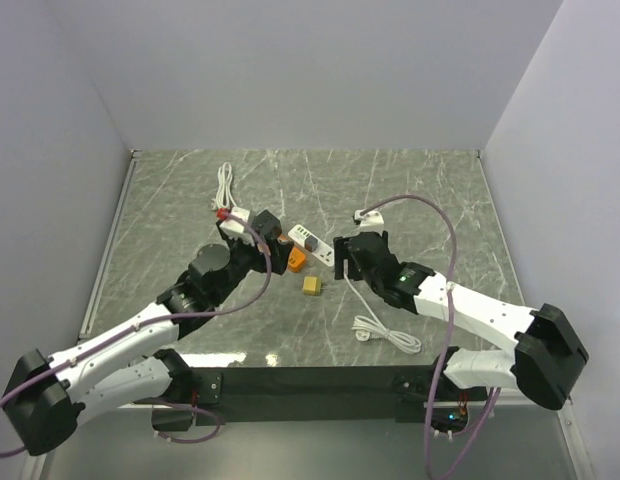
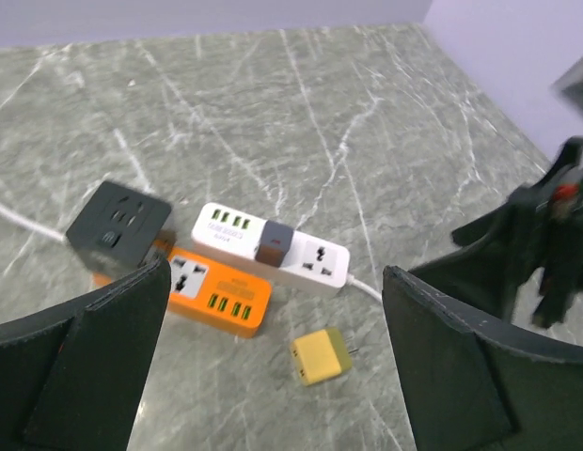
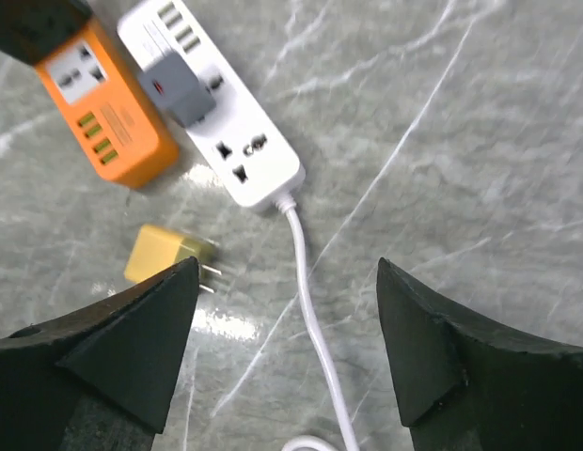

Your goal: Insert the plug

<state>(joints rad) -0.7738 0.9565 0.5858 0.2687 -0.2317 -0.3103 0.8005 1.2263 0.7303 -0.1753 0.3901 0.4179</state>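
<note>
Both left claw (image 2: 275, 272) and right claw (image 3: 287, 268) are held wide, empty — gray plug (image 1: 309, 241) seems seated in white strip (image 1: 326, 256), yellow plug (image 1: 311, 285) at six o'clock.

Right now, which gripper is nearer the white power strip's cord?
Right. The right gripper hovers over the cord, which runs between its fingers in the wrist view; the left gripper sits across the white strip from it.

The top camera sits high at 6 o'clock, looking down. Both close wrist cameras see the white power strip (image 2: 320, 261).
</note>
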